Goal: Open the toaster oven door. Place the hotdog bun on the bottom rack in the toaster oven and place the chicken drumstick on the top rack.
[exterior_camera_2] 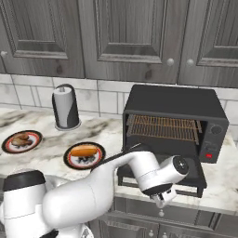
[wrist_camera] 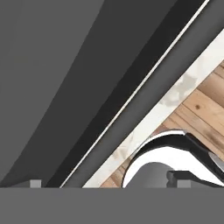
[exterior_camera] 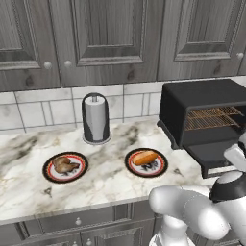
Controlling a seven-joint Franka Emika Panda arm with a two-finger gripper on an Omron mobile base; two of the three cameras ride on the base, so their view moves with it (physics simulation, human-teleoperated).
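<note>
The black toaster oven (exterior_camera: 202, 103) (exterior_camera_2: 172, 104) stands at the right of the counter. Its door (exterior_camera: 211, 153) (exterior_camera_2: 195, 173) lies folded down flat, so the wire racks (exterior_camera_2: 162, 128) (exterior_camera: 214, 117) inside are exposed. My gripper (exterior_camera_2: 161, 199) (wrist_camera: 107, 183) hangs just above the door's front edge, open, with nothing between its widely spread fingertips (wrist_camera: 35, 183). The hotdog bun (exterior_camera: 145, 157) (exterior_camera_2: 83, 151) lies on a red-rimmed plate (exterior_camera: 161, 169) left of the oven. The chicken drumstick (exterior_camera: 65, 165) (exterior_camera_2: 21, 139) rests on another plate (exterior_camera: 48, 174) farther left.
A dark paper towel holder (exterior_camera: 96, 117) (exterior_camera_2: 66, 107) stands against the tiled wall behind the plates. Grey wall cabinets (exterior_camera: 110, 38) hang above and drawers run below the counter edge (exterior_camera: 72, 209). The hand view looks down over the door's dark inner face toward the wooden floor (wrist_camera: 201, 109).
</note>
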